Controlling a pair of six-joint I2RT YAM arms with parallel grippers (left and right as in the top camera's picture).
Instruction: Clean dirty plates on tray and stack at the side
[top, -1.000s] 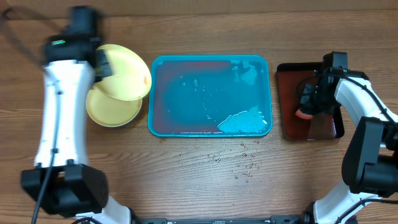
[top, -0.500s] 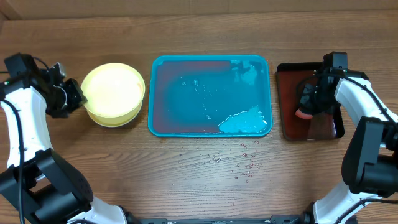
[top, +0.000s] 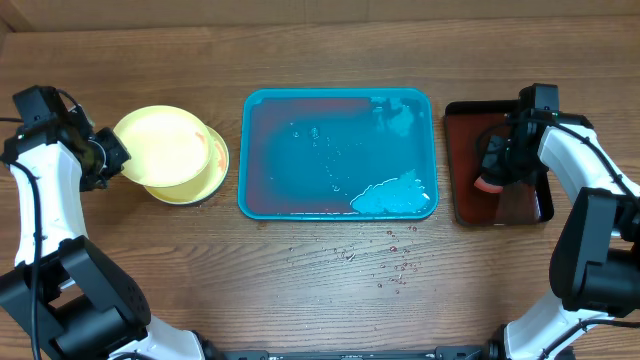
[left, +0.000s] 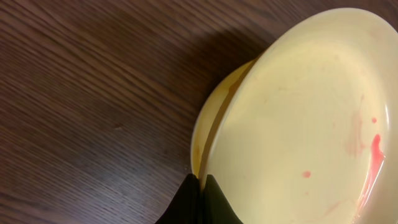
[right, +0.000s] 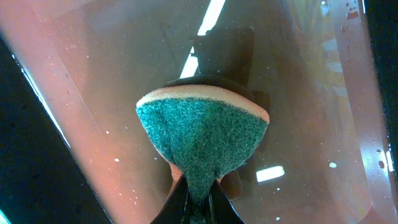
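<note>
The wooden table (top: 330, 300) carries a yellow plate (top: 205, 182) at left, the blue tray (top: 340, 93) in the middle and a dark red tray (top: 462, 175) at right, each apart from the next. Droplets (top: 395, 265) speckle the wood near the blue tray's front edge.

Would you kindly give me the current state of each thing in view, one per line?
Upper yellow-green round plastic plate: red-smeared, tilted, held off-centre above the lower plate.
Lower yellow-green plate: flat on the table.
Left gripper: shut on the upper plate's rim.
Large turquoise rectangular plastic tray: wet, foamy in one corner.
Right gripper: shut on the green-faced sponge.
Narrow dark red-black tray: holding reddish water.
</note>
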